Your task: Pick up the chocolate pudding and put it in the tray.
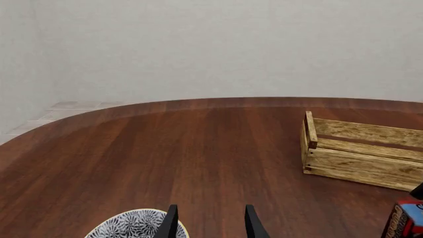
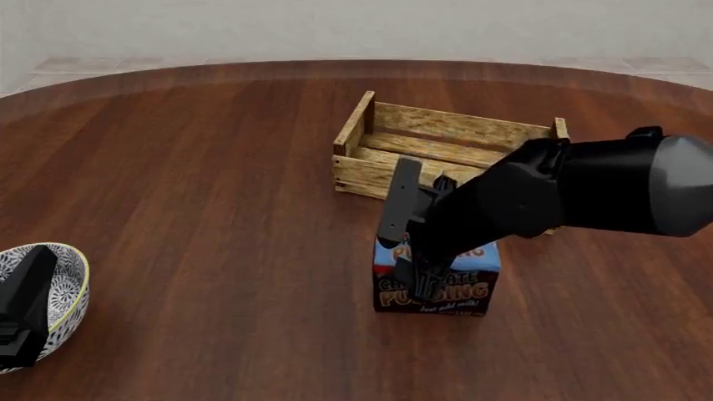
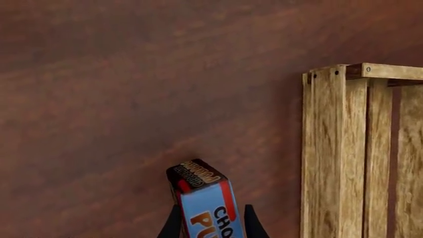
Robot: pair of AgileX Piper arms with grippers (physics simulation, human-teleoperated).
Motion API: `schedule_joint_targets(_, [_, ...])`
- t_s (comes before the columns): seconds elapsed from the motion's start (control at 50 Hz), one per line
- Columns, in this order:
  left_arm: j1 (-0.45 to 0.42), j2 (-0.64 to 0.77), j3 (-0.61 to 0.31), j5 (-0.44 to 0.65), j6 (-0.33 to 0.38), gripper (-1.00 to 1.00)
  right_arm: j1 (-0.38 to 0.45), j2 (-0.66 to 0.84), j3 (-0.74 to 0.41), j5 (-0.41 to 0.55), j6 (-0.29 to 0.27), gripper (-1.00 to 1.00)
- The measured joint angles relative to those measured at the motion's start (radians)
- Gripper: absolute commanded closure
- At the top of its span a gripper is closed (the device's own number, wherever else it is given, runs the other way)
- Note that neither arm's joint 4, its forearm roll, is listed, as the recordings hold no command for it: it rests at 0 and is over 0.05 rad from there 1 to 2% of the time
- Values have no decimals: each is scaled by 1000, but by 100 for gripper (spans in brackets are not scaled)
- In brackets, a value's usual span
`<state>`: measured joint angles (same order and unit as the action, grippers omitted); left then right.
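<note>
Carton (image 2: 435,280) at lower centre of the front view, just short of the crate (image 2: 359,127), not yet inside. Right tool (image 3: 213,224) clamped on its sides. Lift and placement outstanding. Left tool (image 1: 210,223) apart, idle over bowl (image 1: 135,224).

In the front view, the right arm (image 2: 579,196) covers the top of the chocolate pudding (image 2: 446,292) and the tray (image 2: 446,138)'s near right corner; we cannot make out the right gripper (image 2: 427,282)'s fingertips against the carton. The left gripper (image 2: 22,313) is cut off at the frame's edge, hiding part of the bowl (image 2: 62,288). In the right wrist view, the carton's lower half and the tray's far side run out of frame.
</note>
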<state>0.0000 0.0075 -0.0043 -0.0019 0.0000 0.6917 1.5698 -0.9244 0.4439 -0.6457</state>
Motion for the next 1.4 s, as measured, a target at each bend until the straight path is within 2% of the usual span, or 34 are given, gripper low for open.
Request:
schedule_joint_targets(0.16, [0,0,0,0,0,-100,14,-21,12,10,-4,100])
schedule_joint_targets(0.34, [0,0,0,0,0,-100,1,-55,1,39,-33,100])
schedule_joint_targets(0.64, [0,0,0,0,0,-100,-81,-125,-75,128,-136,100])
schedule_joint_targets(0.98, [0,0,0,0,0,-100,-164,-161,-230,229,-260,100])
schedule_joint_targets(1.4, [0,0,0,0,0,-100,-236,-139,-370,254,-357,100])
